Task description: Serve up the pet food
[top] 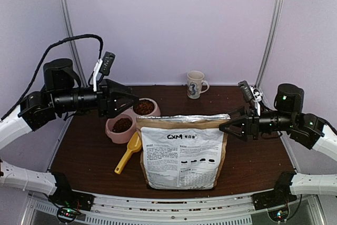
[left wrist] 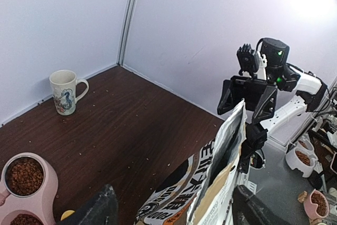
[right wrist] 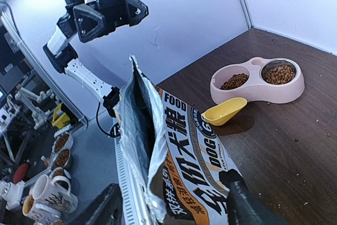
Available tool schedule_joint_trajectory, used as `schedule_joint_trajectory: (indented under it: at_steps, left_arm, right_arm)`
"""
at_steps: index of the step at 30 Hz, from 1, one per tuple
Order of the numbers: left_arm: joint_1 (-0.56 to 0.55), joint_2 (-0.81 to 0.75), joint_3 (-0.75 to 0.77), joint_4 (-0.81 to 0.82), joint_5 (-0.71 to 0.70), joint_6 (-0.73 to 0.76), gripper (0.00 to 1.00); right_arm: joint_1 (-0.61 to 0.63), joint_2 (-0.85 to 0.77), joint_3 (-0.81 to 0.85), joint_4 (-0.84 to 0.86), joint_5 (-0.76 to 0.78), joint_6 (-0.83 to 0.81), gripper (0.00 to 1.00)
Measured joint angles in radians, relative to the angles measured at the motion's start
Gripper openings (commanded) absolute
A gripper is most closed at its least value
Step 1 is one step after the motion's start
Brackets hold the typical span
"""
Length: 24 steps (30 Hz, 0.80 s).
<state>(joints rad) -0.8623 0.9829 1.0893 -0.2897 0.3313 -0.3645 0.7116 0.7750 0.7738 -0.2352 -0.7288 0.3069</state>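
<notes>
Both claws are spread and grip nothing, the left claw (top: 131, 106) raised near the pink double bowl (top: 112, 134) whose two cups hold the pet food (top: 144, 108) (dark brown kibble), the right claw (top: 229, 127) beside the top corner of the open bag (top: 181, 156) standing on the table (top: 89, 156).

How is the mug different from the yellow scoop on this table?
The mug stands upright at the far edge of the table; the scoop lies flat nearer, beside the pink feeder and the bag. The mug is cream with a blue printed figure; the scoop is plain yellow. The mug has a loop handle, the scoop a long straight one. Both rest on the table, unheld.
</notes>
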Motion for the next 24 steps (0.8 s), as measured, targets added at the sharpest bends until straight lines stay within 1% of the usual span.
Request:
schedule_joint_trajectory:
  at_steps: [4, 5, 9, 11, 13, 16, 20, 24]
  left_arm:
    - [-0.033, 0.044, 0.04, -0.036, -0.026, 0.035, 0.78]
    - [-0.039, 0.055, 0.047, -0.047, -0.03, 0.041, 0.78]
    - [-0.066, 0.102, 0.079, -0.086, -0.04, 0.064, 0.78]
    - [-0.075, 0.124, 0.098, -0.095, -0.042, 0.073, 0.78]
    - [-0.084, 0.146, 0.125, -0.114, -0.044, 0.082, 0.78]
    - [-0.105, 0.198, 0.204, -0.154, -0.059, 0.097, 0.78]
    - [-0.146, 0.293, 0.336, -0.202, -0.072, 0.12, 0.78]
    - [-0.201, 0.435, 0.511, -0.269, -0.072, 0.142, 0.79]
  right_arm:
    - [0.0, 0.004, -0.002, 0.039, 0.004, 0.016, 0.44]
    - [0.0, 0.005, -0.002, 0.047, 0.003, 0.015, 0.4]
    - [0.0, 0.018, -0.002, 0.056, -0.012, 0.016, 0.35]
    - [0.0, 0.026, -0.002, 0.053, -0.022, 0.016, 0.29]
    - [0.0, 0.028, -0.002, 0.049, -0.032, 0.011, 0.2]
    - [0.0, 0.027, 0.0, 0.045, -0.047, 0.014, 0.0]
    - [0.0, 0.023, 0.0, 0.045, -0.06, 0.017, 0.0]
    - [0.0, 0.023, -0.001, 0.047, -0.065, 0.018, 0.0]
